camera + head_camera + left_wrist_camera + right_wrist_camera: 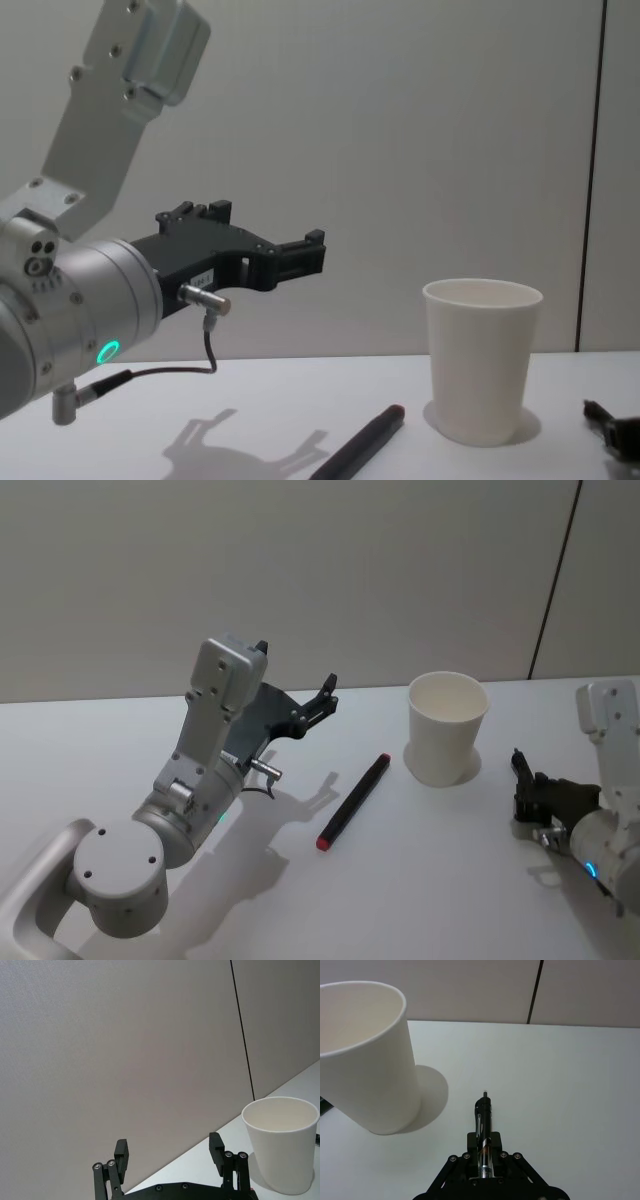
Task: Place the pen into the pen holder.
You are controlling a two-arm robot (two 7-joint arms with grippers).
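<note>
- Left gripper (169,1146) raised over the table's (450,890) left side; fingers spread wide, empty
- Right gripper (483,1146) low at near right; clamped on black pen (484,1115), tip pointing far
- Pen holder (447,730) upright, just left of that pen; red-tipped marker (354,801) flat farther left

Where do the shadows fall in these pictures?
Head view: the left arm casts a soft grey shadow on the table beside the red-ended pen. Right wrist view: the white paper cup throws a rounded shadow onto the table, near the black pen gripped in the right hand. Left wrist view: even light on the wall, the open left hand sharp.
</note>
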